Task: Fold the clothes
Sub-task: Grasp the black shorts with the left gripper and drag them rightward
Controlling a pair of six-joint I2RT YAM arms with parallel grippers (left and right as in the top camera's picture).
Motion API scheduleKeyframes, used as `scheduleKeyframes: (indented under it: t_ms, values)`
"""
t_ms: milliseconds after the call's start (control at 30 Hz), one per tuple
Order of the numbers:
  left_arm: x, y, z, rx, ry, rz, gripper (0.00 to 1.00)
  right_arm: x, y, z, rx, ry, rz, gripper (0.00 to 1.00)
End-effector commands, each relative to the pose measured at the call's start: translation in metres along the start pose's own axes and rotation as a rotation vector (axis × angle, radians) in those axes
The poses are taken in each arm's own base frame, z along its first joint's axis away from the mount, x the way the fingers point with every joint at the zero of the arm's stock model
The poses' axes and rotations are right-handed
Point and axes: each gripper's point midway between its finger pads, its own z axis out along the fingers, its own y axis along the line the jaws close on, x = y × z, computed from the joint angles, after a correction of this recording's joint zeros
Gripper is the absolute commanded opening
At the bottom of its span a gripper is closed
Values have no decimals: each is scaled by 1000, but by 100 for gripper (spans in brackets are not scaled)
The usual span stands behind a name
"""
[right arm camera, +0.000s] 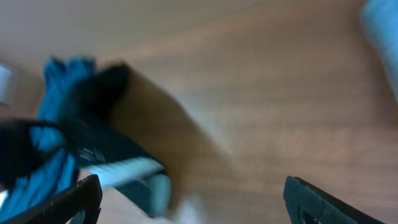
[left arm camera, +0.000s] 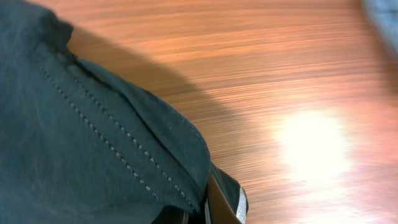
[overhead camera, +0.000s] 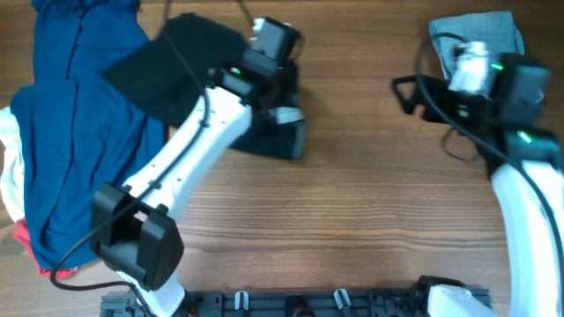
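Observation:
A dark green-black garment [overhead camera: 176,66] lies at the table's upper middle, partly under my left arm. My left gripper [overhead camera: 284,123] is shut on its edge; the left wrist view shows the stitched dark cloth [left arm camera: 93,143] draped over the fingers [left arm camera: 217,205]. A blue garment [overhead camera: 75,123] lies spread at the far left over white and red clothes [overhead camera: 11,176]. A grey folded garment [overhead camera: 476,33] lies at the back right. My right gripper [overhead camera: 407,92] is open and empty above bare wood; its fingertips [right arm camera: 193,199] stand wide apart. The right wrist view is blurred.
The wooden table [overhead camera: 370,211] is bare between the two arms. The pile of clothes lies on the table at the left. The arm bases stand along the front edge [overhead camera: 300,304].

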Motion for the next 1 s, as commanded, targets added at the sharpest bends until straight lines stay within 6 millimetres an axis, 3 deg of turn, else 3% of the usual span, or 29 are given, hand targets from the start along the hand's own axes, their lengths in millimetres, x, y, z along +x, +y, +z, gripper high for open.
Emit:
scheduleKeyframes:
  t_ms: [0, 133, 333, 367, 467, 567, 667, 767, 867, 967]
  values:
    - [-2, -45, 1, 92, -34, 41, 4, -29, 13, -58, 25, -166, -23, 95]
    - [5, -63, 8, 145, -19, 57, 4, -28, 13, -83, 80, -214, -25, 95]
    - [16, -65, 7, 165, 27, 62, 7, -14, 2, -71, 98, -140, 16, 95]
    - [19, -63, 8, 159, 40, 65, 16, -14, -1, -68, 102, -129, 22, 96]
    - [34, -54, 8, 125, 101, 80, 72, -10, -8, -57, 108, -93, 25, 96]
    - [59, -40, 5, 80, 201, 186, 93, -6, -17, -45, 115, -56, 38, 96]
    - [88, -27, 0, 52, 323, 311, 95, -2, -26, -32, 120, -20, 59, 97]
    - [107, -27, 1, 59, 375, 397, 90, 1, -32, -23, 124, 6, 74, 97]
    - [126, -42, 10, 109, 368, 551, 85, 4, -35, -18, 126, 21, 83, 97]
    - [142, -70, 23, 168, 317, 687, 85, 4, -36, -18, 126, 23, 85, 98]
